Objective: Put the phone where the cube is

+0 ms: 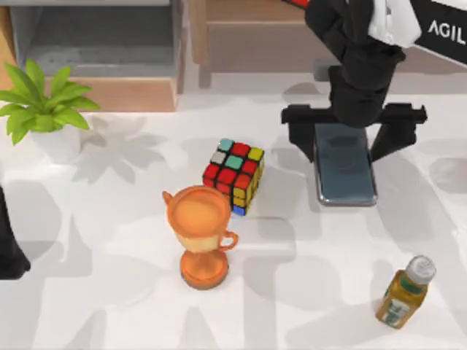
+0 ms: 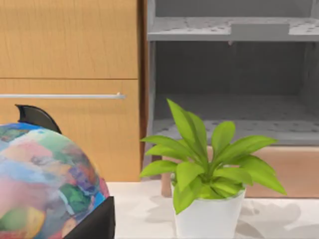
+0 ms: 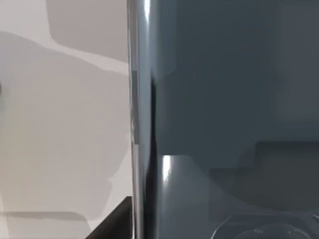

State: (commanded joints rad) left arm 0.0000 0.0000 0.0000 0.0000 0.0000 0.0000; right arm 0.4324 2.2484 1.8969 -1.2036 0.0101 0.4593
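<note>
Filling the right wrist view at close range, the phone (image 3: 224,99) is held above the white table (image 1: 109,306), right of centre in the top view, with the right gripper (image 1: 353,135) directly above its far end, fingers closed on its two sides. Left of the phone and apart from it sits the cube (image 1: 234,175), just behind an orange trophy cup (image 1: 201,233). At the table's left edge rests the left arm (image 1: 9,248); whether its gripper is open cannot be told.

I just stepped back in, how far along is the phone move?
Nothing is placed yet. The right gripper grips the phone, fingers closed on either side, phone held off the table. Left: carry it over, set it down by the Rubik's cube. The left arm idles at the left edge.
</note>
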